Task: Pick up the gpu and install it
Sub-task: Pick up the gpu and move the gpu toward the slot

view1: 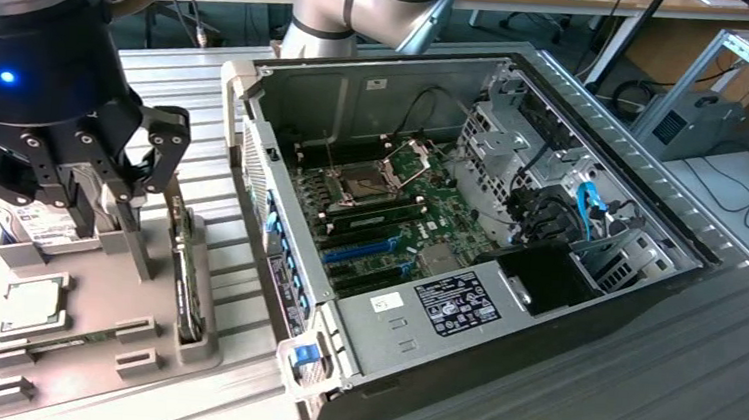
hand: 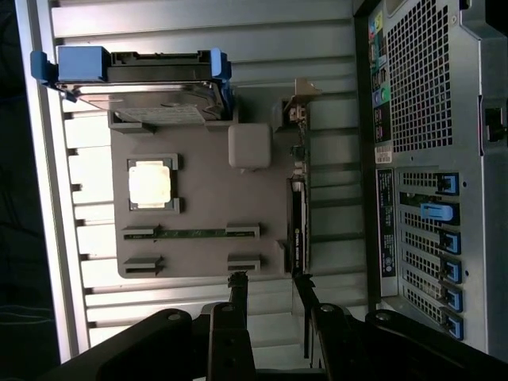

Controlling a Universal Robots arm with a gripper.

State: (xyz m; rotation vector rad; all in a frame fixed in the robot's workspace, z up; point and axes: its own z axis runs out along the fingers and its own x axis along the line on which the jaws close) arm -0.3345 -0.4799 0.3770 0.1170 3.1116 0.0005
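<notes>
The gpu (hand: 299, 222), judged a light, stiff, fragile card, stands on edge in the tray (hand: 198, 206) beside the case (hand: 429, 79) and warrants a pinch across its flat faces; the gripper (hand: 271, 287) holds its fingers apart.

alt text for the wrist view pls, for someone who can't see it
The open tool hovers over a grey parts tray, where the gpu stands on edge along the side nearest the computer case. The tray also holds a hard drive in blue rails, a cpu chip and a memory stick.
</notes>
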